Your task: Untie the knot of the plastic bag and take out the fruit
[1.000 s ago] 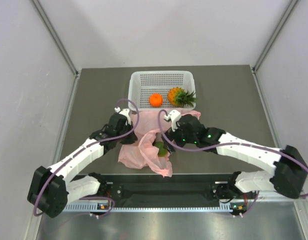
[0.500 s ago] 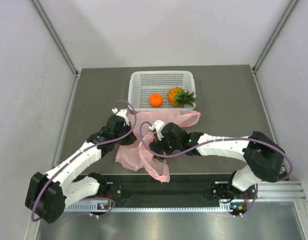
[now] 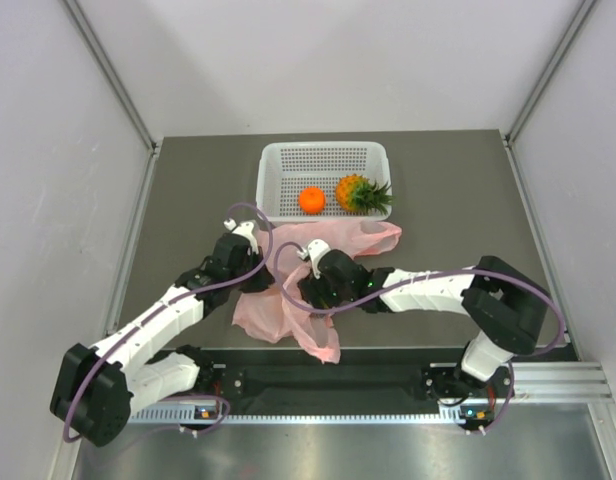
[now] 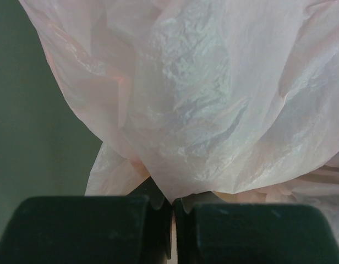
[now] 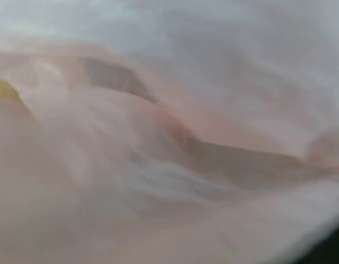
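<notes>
By the near edge, our left gripper (image 4: 172, 206) clamps the plastic bag (image 3: 260, 312). The right gripper (image 3: 308, 290) seems buried inside it, jaws unreadable. Tugging could tear it.

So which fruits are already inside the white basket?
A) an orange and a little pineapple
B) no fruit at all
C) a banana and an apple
A: the orange and the little pineapple lie side by side in the white basket.
</notes>
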